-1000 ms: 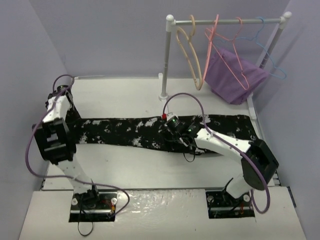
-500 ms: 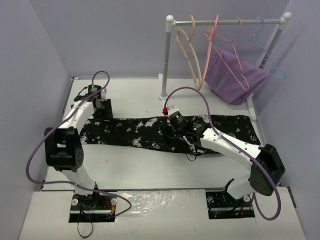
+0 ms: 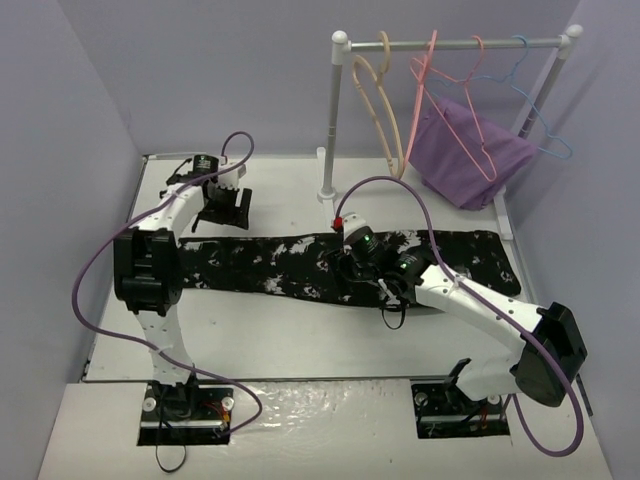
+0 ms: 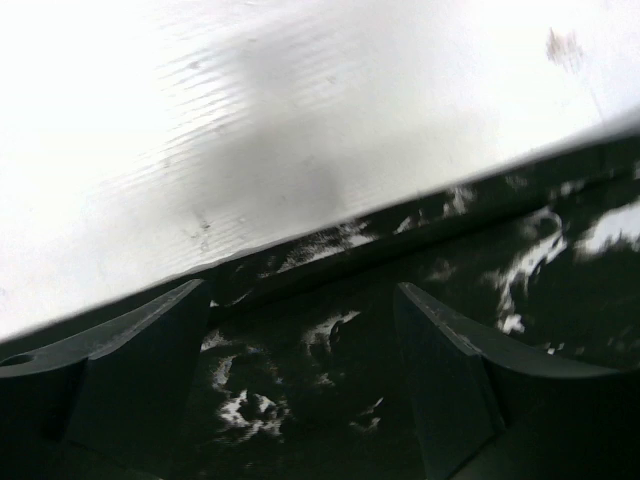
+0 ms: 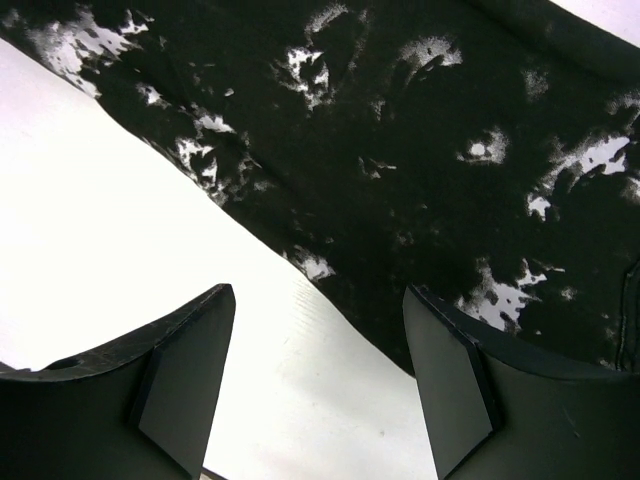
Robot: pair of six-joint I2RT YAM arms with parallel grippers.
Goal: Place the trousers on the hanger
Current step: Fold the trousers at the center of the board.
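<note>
Jaws on both arms stand well apart with nothing between them. Left gripper is poised over the far edge of the trousers, near their left end, its fingers spread above the speckled black cloth. Right gripper hangs over the trousers' near edge around mid-length, its fingers straddling the cloth and the white table. The trousers lie flat, stretched lengthwise across the table. Beyond their far edge, toward the right end, the beige hanger hangs on a rail, beside a purple cloth.
</note>
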